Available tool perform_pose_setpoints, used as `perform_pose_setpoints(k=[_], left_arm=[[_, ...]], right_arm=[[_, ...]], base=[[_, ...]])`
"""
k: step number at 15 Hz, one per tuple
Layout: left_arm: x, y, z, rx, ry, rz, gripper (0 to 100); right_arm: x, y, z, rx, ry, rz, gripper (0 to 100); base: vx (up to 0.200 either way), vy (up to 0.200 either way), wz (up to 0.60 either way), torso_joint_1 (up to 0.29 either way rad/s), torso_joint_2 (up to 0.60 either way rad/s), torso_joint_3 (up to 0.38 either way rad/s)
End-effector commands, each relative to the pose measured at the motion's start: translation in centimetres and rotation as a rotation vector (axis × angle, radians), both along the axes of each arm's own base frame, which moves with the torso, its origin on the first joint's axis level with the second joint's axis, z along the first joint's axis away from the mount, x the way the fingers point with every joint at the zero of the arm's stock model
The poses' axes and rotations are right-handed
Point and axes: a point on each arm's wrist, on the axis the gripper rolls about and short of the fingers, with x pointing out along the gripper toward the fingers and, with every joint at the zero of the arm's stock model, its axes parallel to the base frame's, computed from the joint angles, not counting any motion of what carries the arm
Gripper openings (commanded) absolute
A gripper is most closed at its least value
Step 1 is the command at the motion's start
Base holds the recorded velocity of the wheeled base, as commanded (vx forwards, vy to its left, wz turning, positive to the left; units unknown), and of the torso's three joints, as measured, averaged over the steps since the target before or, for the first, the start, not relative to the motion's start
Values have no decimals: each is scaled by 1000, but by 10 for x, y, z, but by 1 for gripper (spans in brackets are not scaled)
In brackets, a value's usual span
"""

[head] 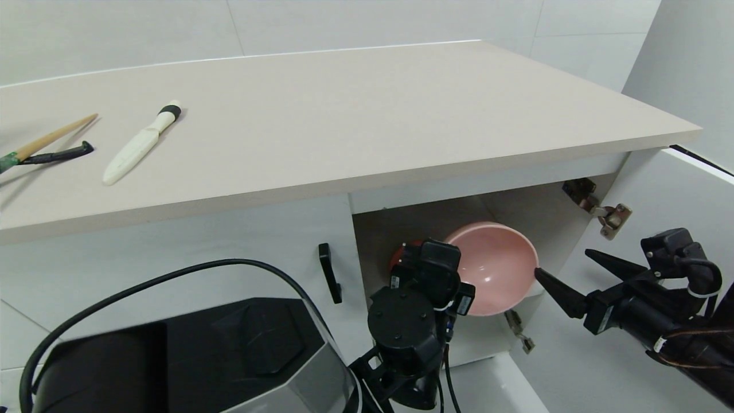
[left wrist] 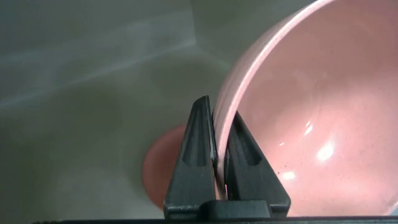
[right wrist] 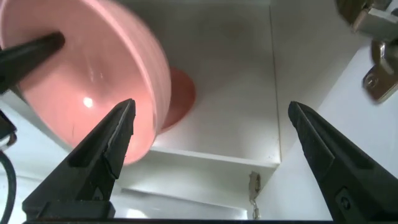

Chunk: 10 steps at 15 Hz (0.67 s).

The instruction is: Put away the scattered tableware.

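clamping pink bowl (head: 499,269), left gripper (left wrist: 221,158) inside cabinet (head: 413,223); reddish dish (left wrist: 161,168), maybe plate, behind.

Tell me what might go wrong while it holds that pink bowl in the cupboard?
1. The left gripper pinches the pink bowl by its rim alone, and the bowl hangs tilted; it could slip and drop onto the cabinet shelf.
2. A reddish dish lies just behind the bowl in the cabinet; lowering the bowl might knock the two together.
3. The right gripper, open, sits close to the bowl's rim and could nudge it.
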Motion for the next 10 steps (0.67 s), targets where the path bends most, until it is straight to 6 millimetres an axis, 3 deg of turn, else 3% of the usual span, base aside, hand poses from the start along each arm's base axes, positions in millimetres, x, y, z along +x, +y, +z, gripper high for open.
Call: perform_pose_setpoints(k=[1, 6, 10], left_arm=[[4, -6, 2, -23, -15, 0, 0], [-4, -20, -4, -25, -17, -32, 0], [1, -29, 0, -60, -39, -32, 0]], right_arm=[[3, 1, -2, -1, 5, -1, 100], [7, 2, 2, 41, 0, -4, 100], [8, -1, 3, 42, -3, -15, 100]], base=[[0, 0, 0, 0, 0, 0], [0, 0, 0, 0, 0, 0], [0, 0, 0, 0, 0, 0]])
